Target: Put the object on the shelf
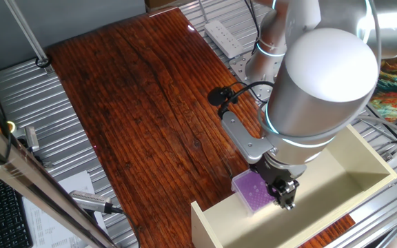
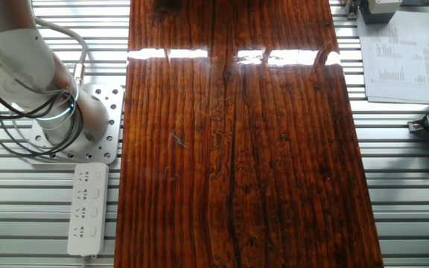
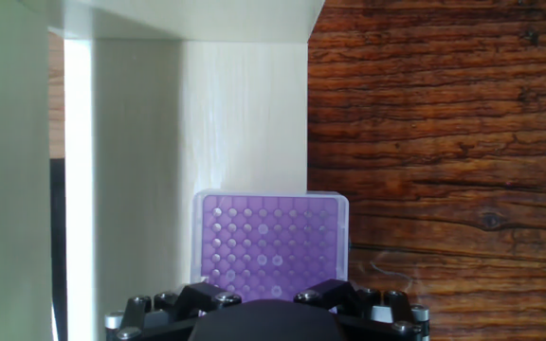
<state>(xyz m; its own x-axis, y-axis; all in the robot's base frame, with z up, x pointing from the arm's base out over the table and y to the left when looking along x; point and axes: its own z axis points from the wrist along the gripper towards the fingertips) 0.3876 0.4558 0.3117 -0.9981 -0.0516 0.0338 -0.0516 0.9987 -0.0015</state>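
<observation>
The purple box (image 1: 249, 191) with pale dots is held level above the rim of the cream shelf (image 1: 364, 158), at the table's right end. My gripper (image 1: 286, 195) is at the box's right end and appears shut on it. In the hand view the box (image 3: 271, 237) sits straight ahead between my gripper's (image 3: 265, 296) dark fingers (image 3: 197, 296). It is held in the air above a cream shelf panel (image 3: 245, 123). Its near edge is hidden behind the hand. The other fixed view shows neither box, shelf nor gripper.
The dark wooden table (image 1: 143, 103) stretches left of the shelf. A white power strip (image 2: 86, 208) lies by the arm's base (image 2: 88, 123) on the metal frame. Papers (image 2: 397, 52) and tools (image 1: 92, 201) lie beyond the table's edges.
</observation>
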